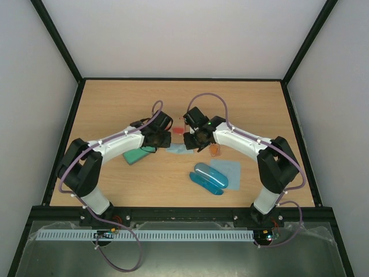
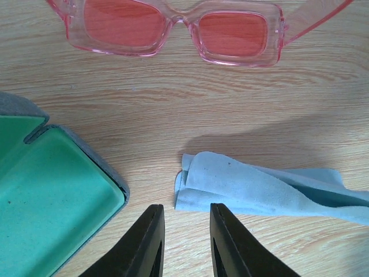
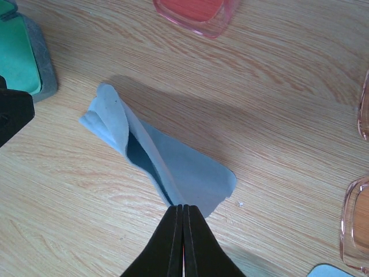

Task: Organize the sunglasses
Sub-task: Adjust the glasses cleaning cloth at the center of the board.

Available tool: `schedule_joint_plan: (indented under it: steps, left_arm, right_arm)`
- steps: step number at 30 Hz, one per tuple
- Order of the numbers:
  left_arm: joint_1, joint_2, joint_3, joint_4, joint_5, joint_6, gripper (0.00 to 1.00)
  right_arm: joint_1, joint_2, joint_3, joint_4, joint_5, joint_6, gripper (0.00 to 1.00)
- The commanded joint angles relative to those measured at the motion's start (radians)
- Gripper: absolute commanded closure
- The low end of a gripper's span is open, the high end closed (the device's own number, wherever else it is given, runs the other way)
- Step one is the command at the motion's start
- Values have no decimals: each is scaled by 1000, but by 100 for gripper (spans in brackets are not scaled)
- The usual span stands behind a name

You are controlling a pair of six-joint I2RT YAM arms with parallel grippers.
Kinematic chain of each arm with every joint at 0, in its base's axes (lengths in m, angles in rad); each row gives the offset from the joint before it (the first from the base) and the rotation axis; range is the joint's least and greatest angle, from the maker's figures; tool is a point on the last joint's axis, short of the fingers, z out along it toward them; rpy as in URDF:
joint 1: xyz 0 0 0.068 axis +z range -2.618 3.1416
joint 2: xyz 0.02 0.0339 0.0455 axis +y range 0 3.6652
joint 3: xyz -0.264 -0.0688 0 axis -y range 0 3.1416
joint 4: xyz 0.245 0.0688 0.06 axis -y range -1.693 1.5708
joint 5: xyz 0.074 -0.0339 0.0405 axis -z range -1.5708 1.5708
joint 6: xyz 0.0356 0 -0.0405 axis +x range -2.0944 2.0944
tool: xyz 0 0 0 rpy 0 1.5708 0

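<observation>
The red-pink sunglasses (image 1: 177, 131) lie on the table between both grippers, lenses up in the left wrist view (image 2: 173, 26), and one lens shows in the right wrist view (image 3: 196, 11). The orange sunglasses (image 1: 215, 150) lie beside the right arm and show at the right wrist view's right edge (image 3: 356, 231). My left gripper (image 2: 185, 214) is open and empty, low over the table near a crumpled pale blue cloth (image 2: 259, 187). My right gripper (image 3: 183, 209) is shut on that cloth's (image 3: 173, 167) edge, lifting it into a fold.
An open green case (image 1: 137, 154) lies left of the cloth (image 2: 46, 196). A blue case (image 1: 209, 177) lies nearer the front, on the edge of a second pale blue cloth (image 1: 229, 169). Black frame posts and walls bound the table.
</observation>
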Motion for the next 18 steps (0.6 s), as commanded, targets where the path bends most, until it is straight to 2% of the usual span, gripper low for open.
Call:
schedule_joint_plan:
  steps: [1,9,18]
  left_arm:
    - [5,-41,-16,21,24,-1,74]
    - [9,-9,-58,128,88,-13,75]
    - [12,60,-5,115,93,-18,75]
  right_arm:
    - [-4,-15,2,-46,1,-6,99]
    - [-8,23,-46,-28,14,-8,99]
    - [-14,85,-132,66,-7,9,99]
